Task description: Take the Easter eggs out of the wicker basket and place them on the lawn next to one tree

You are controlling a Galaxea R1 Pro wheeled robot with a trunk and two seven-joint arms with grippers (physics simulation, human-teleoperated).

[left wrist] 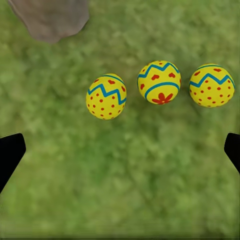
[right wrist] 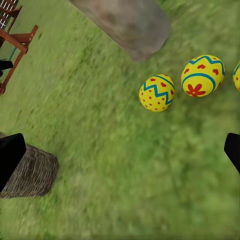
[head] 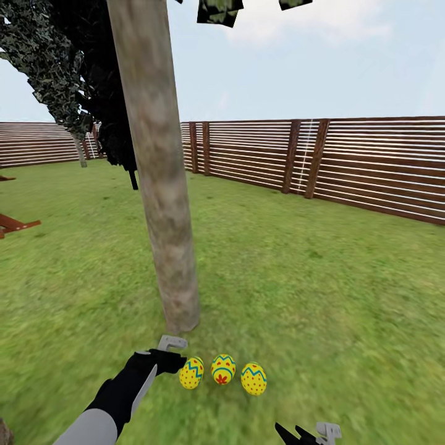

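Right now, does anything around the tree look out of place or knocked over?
Nothing stands out. The three Easter eggs lie in a row on the lawn beside the tree trunk, apart from each other.

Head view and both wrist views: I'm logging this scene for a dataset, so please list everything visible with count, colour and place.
Easter eggs: three, yellow with blue zigzags and red marks, in a row on the grass at the trunk's foot.
Tree trunk: one, grey-beige, just behind the eggs.
Dark tree: one, near-black, behind the trunk.
Wicker basket: one, brown, on the grass apart from the eggs.
Fence: brown slats, along the lawn's far edge.
Lawn: green.
Left tool: black, open, beside the nearest egg.
Right tool: black, open, at the bottom edge.
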